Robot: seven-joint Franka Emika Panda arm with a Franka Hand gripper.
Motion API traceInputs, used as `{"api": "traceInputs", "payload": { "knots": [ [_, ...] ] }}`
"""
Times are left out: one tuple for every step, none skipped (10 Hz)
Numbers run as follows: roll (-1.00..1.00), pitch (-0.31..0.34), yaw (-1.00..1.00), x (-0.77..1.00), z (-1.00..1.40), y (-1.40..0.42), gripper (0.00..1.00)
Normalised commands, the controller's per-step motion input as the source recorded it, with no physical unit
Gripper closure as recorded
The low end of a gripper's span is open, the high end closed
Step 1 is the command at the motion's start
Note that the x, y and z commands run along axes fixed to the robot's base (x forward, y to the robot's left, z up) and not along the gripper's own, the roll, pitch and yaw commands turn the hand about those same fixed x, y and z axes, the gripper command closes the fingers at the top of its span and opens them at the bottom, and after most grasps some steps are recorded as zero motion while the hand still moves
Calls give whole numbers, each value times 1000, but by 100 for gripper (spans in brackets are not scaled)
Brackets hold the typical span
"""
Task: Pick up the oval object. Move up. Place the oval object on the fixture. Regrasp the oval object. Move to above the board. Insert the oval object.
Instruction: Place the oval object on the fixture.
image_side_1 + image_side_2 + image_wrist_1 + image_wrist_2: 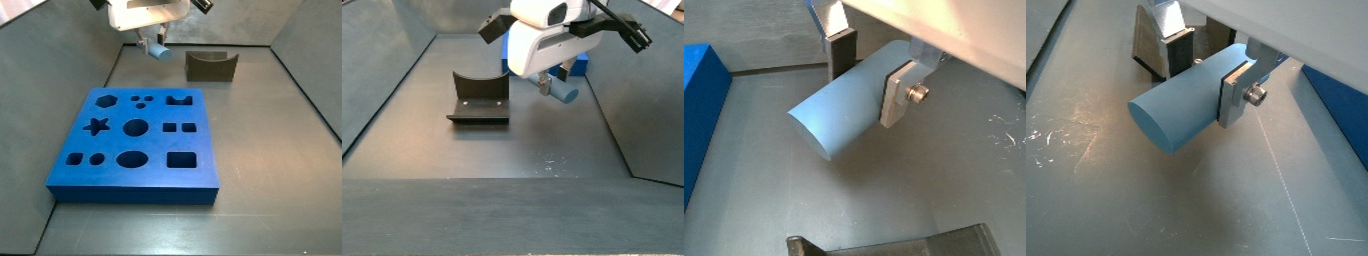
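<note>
The pale blue-grey smooth oval peg (pixel 842 112) is pinched between the hand's (pixel 1203 78) flat silver fingers (pixel 898 92), lifted clear of the grey counter (pixel 1227 200). In a side view the peg (pixel 158 49) hangs to the left of the dark brown notched fixture (pixel 211 66), beyond the large bright blue board's far edge.

no readable text, labels or numbers anywhere
</note>
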Motion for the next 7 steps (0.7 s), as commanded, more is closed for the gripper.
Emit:
{"api": "traceInputs", "payload": {
  "knots": [
    [-3, 9, -2, -3, 1000, 1, 100],
    [-17, 18, 5, -9, 1000, -2, 100],
    [-29, 19, 11, -11, 1000, -3, 100],
    [-54, 18, 23, -17, 1000, -7, 100],
    [-70, 14, 25, -19, 1000, -9, 100],
    [-89, 14, 20, -23, 1000, -12, 100],
    [-99, 13, 18, -23, 1000, -13, 100]
  ]
}}
